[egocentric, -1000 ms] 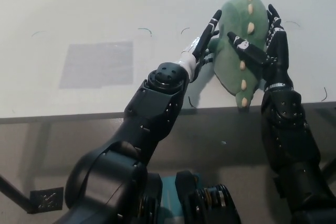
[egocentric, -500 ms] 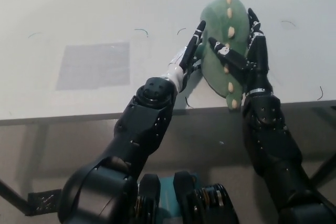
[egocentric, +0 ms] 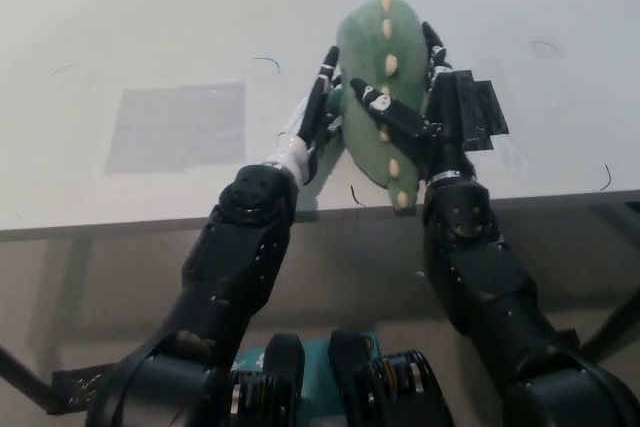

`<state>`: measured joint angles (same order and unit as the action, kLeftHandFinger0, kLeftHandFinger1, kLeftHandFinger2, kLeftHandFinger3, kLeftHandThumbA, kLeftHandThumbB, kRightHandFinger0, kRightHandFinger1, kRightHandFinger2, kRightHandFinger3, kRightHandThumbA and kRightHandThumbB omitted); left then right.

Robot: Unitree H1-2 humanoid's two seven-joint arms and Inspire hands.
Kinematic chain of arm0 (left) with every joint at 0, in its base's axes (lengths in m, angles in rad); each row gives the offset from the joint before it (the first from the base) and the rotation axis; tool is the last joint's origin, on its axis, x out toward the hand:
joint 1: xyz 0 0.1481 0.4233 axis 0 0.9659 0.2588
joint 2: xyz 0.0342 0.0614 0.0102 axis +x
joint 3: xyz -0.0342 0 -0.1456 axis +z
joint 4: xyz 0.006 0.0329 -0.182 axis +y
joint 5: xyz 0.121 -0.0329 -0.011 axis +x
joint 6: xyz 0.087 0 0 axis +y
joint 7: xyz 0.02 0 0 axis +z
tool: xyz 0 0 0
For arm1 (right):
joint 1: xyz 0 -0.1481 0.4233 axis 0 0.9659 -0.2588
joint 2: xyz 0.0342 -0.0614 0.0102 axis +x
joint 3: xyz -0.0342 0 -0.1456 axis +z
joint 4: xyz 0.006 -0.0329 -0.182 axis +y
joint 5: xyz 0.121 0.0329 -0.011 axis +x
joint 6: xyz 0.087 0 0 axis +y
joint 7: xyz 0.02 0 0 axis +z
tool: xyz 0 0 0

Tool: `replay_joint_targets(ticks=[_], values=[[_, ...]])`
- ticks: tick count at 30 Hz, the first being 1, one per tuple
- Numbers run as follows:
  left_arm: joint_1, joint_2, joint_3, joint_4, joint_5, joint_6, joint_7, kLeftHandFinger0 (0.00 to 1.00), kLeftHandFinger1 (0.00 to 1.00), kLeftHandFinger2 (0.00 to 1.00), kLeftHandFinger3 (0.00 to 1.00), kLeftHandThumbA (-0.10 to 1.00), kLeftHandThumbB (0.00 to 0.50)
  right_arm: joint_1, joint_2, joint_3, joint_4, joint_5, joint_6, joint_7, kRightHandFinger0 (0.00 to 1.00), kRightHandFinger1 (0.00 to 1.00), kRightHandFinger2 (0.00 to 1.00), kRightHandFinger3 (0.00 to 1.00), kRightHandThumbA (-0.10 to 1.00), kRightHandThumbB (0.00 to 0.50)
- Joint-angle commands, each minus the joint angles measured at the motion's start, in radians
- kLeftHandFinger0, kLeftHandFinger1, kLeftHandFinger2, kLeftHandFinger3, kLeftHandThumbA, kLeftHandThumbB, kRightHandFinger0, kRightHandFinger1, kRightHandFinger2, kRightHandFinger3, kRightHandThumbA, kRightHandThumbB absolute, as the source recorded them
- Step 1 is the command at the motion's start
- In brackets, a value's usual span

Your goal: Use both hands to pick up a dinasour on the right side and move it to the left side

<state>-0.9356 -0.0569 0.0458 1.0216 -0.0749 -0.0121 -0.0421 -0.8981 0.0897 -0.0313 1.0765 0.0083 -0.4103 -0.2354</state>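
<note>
A green plush dinosaur (egocentric: 372,57) with a row of cream spikes down its back is pressed between my two hands over the white table (egocentric: 150,17), near its front edge. My left hand (egocentric: 318,102) lies flat against the toy's left flank. On the other flank is my black right hand (egocentric: 436,112), with one finger laid across the spikes. The dinosaur's tail end points toward the table edge.
A light grey square patch (egocentric: 178,125) is on the table at the left. A dark grey patch (egocentric: 487,107) shows just right of my right hand. The table's front edge (egocentric: 120,222) runs across the middle of the picture.
Both hands have carried the dinosaur leftward across the table. The dark grey patch behind the right hand has come into view.
</note>
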Motion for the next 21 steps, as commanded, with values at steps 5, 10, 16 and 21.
replay_joint_targets(ticks=[5,10,16,21], values=[[0.046,0.015,0.011,-0.143,-0.035,0.05,-0.049,1.0,1.0,1.0,1.0,1.0,0.422,-0.039,0.091,0.069,0.073,-0.054,0.038,0.015,1.0,1.0,1.0,1.0,1.0,0.137],[0.148,0.066,0.019,-0.279,-0.055,0.062,-0.084,1.0,1.0,1.0,1.0,1.0,0.395,-0.057,0.142,0.104,0.095,-0.071,0.072,0.021,1.0,1.0,1.0,1.0,1.0,0.116],[0.271,0.123,0.02,-0.446,-0.08,0.086,-0.118,1.0,1.0,1.0,1.0,1.0,0.413,-0.057,0.198,0.15,0.116,-0.092,0.064,0.009,1.0,1.0,1.0,1.0,1.0,0.14],[0.347,0.151,0.015,-0.564,-0.09,0.119,-0.116,1.0,1.0,1.0,1.0,1.0,0.333,-0.043,0.229,0.175,0.112,-0.096,0.069,0.015,1.0,1.0,1.0,1.0,1.0,0.123]])
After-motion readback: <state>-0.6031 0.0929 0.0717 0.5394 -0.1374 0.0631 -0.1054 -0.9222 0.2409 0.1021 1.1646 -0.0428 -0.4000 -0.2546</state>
